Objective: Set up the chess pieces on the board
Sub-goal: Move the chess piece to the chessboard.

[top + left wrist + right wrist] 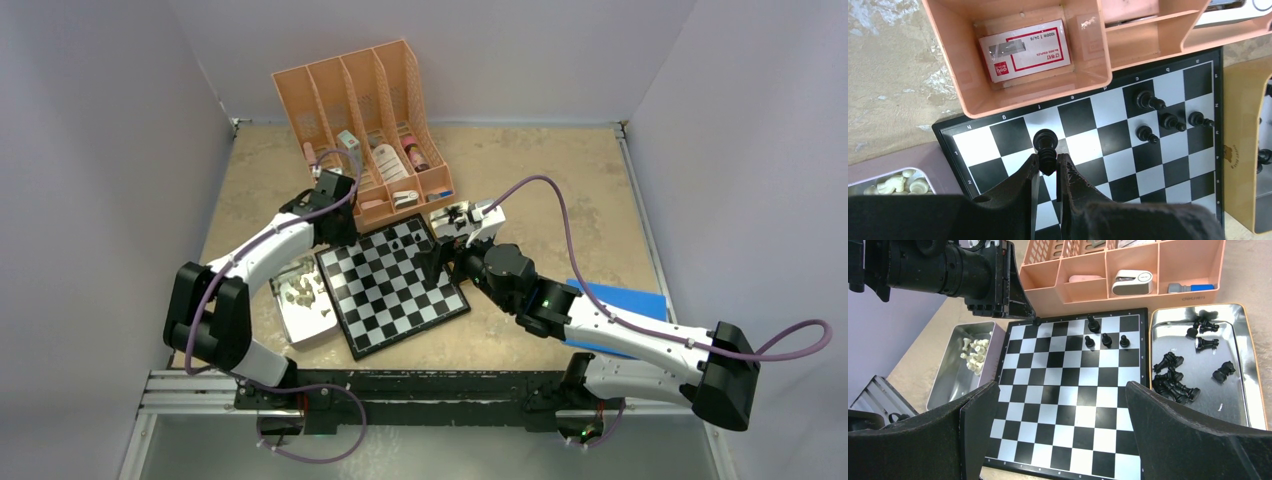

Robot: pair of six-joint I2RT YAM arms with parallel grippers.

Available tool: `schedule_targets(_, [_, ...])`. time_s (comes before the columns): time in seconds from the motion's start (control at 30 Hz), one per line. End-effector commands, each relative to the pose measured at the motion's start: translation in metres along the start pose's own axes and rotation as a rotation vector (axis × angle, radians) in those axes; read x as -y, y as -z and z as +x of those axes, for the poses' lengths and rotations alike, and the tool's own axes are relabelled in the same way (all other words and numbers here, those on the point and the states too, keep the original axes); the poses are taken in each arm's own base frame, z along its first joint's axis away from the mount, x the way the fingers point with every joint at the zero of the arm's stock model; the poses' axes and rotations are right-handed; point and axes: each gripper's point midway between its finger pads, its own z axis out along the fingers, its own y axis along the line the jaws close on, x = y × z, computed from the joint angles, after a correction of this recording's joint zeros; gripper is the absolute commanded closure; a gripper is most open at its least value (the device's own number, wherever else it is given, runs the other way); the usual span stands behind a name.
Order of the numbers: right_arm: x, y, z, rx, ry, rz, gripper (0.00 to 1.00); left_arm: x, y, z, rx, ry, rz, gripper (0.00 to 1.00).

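Observation:
The board (395,300) lies in the middle of the table. My left gripper (1048,157) is shut on the top of a black chess piece (1045,142), over the first row near the board's (1108,165) far left corner. Whether its base touches the board I cannot tell. Several black pieces (1170,121) stand on squares further right, also visible as black pieces (1106,339) from the right wrist. My right gripper (1062,390) hangs open over the board (1068,390), nothing between its fingers. In the overhead view the left gripper (345,238) and right gripper (432,262) are at opposite sides of the board.
A metal tray (943,380) of beige pieces (975,352) sits left of the board. A second tray (1233,395) with several loose black pieces (1173,377) sits to its right. A pink organiser (365,110) stands right behind the board. A blue sheet (625,300) lies at right.

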Motion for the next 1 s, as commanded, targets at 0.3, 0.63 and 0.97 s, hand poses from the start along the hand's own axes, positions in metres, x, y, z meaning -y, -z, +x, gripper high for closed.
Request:
schedule_targets(0.3, [-0.006,0.001,-0.014,0.054,-0.014,-0.026,0.01,0.013,-0.009,-0.009,-0.011,-0.028,0.055,0.89])
schedule_targets(0.63, [-0.006,0.001,-0.014,0.053,-0.014,-0.028,0.01,0.015,-0.015,-0.006,-0.027,-0.041,0.065,0.80])
schedule_targets(0.97, [-0.006,0.002,-0.014,0.054,-0.015,-0.031,0.01,0.019,-0.015,-0.007,-0.027,-0.057,0.082,0.73])
